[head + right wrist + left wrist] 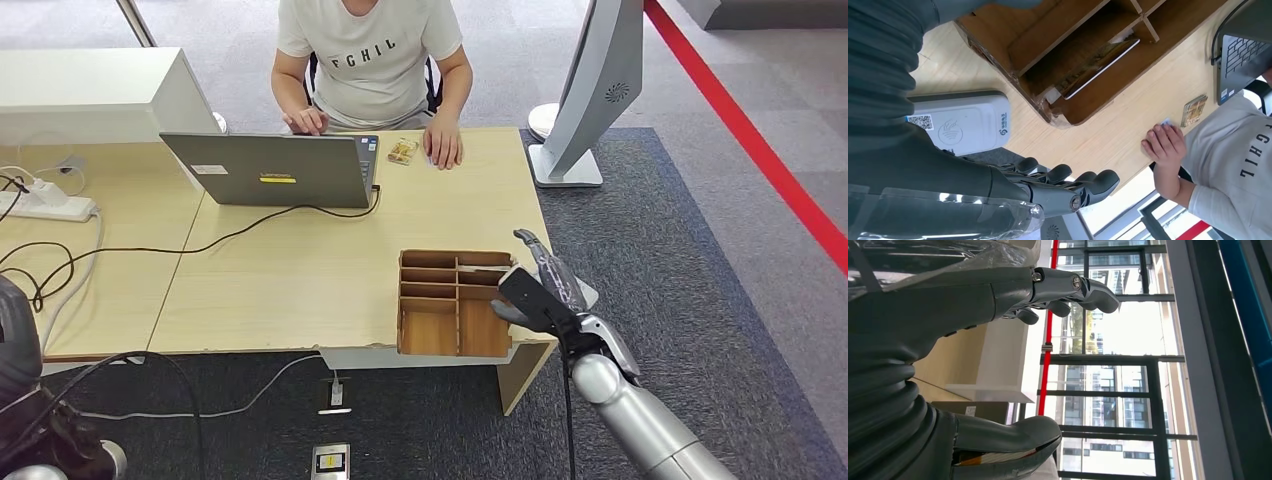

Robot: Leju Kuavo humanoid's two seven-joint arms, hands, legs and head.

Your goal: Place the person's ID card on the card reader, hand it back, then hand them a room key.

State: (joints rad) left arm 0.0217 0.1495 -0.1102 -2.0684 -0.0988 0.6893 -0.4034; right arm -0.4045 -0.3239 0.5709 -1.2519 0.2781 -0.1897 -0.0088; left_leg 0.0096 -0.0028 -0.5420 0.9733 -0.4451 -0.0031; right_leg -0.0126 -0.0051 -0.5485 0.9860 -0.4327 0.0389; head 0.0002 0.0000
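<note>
My right hand [541, 291] hovers with straight fingers and nothing in it over the right edge of the wooden organiser [440, 300], right above the white card reader [963, 122]. In the right wrist view the hand [1053, 186] is empty. A white-edged key card [1103, 62] lies in one organiser compartment. Across the desk a seated person rests a hand [443, 143] on a pale card [1166, 121]. A small gold card [403, 151] lies beside it. My left hand [1013, 295] is off the table, its fingers apart from the thumb and holding nothing.
An open laptop [275, 170] faces the person, its cable trailing across the desk [300, 270]. A power strip [50, 205] with cords lies at the left. A white stand [590, 90] rises at the right. A small device [330, 462] lies on the floor.
</note>
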